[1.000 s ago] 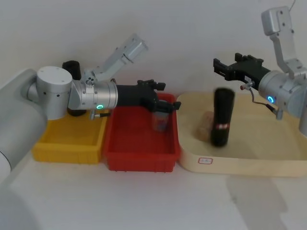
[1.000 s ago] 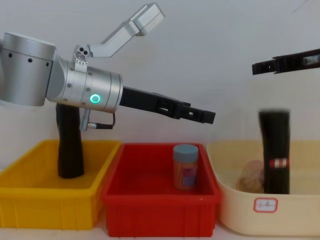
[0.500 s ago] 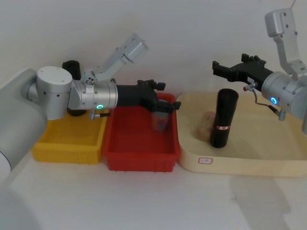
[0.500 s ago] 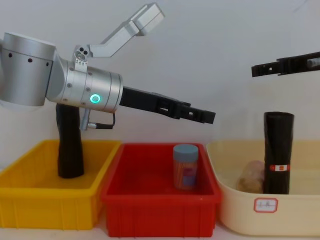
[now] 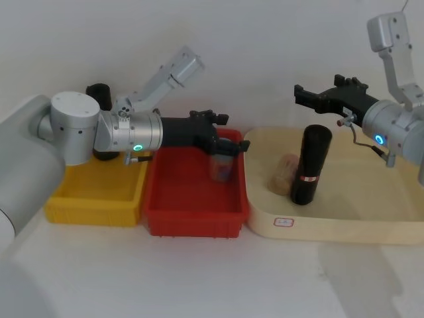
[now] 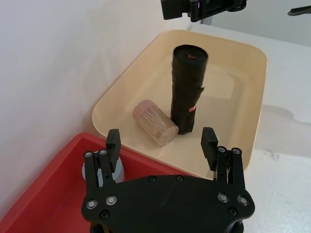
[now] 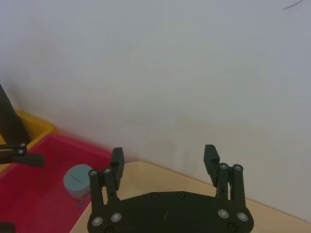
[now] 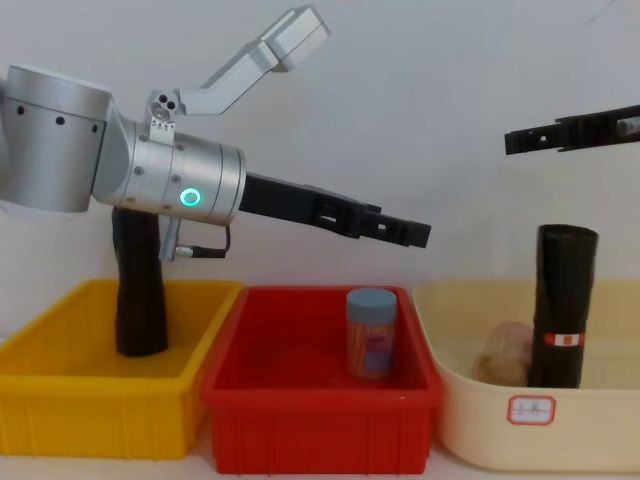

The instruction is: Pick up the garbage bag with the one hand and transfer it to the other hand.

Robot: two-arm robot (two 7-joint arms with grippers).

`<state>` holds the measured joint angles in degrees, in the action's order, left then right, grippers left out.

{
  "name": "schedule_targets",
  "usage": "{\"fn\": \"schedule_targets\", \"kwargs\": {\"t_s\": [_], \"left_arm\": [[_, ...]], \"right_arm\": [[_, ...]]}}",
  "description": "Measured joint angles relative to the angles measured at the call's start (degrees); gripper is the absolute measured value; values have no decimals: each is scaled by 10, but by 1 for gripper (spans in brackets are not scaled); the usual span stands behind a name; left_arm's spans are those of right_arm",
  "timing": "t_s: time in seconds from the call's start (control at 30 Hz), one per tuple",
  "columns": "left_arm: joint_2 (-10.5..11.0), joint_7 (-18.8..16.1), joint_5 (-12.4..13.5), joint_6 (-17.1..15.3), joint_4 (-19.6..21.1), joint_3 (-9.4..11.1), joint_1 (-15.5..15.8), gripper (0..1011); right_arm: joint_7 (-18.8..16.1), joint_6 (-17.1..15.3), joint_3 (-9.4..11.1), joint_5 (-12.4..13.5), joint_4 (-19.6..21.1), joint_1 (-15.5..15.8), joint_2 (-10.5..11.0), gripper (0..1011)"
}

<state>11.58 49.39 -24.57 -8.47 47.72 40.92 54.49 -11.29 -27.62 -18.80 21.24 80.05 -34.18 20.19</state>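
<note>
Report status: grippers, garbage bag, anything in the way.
Left gripper open, over the red bin. Right gripper open, above the cream tray. Garbage bag upright in the tray, ungrasped. Pink-lidded toothpick jar lies beside it on the left.

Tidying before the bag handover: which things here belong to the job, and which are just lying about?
Job: garbage bag standing in the cream tray; left gripper; right gripper.
Lying about: plain black roll, yellow bin, red bin, blue-lidded jar, pink-lidded toothpick jar.
</note>
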Motion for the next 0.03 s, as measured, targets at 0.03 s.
{"fn": "schedule_targets", "kwargs": {"t_s": [0.03], "left_arm": [[0,0,0,0,0,0,0,1001]], "right_arm": [[0,0,0,0,0,0,0,1001]]}}
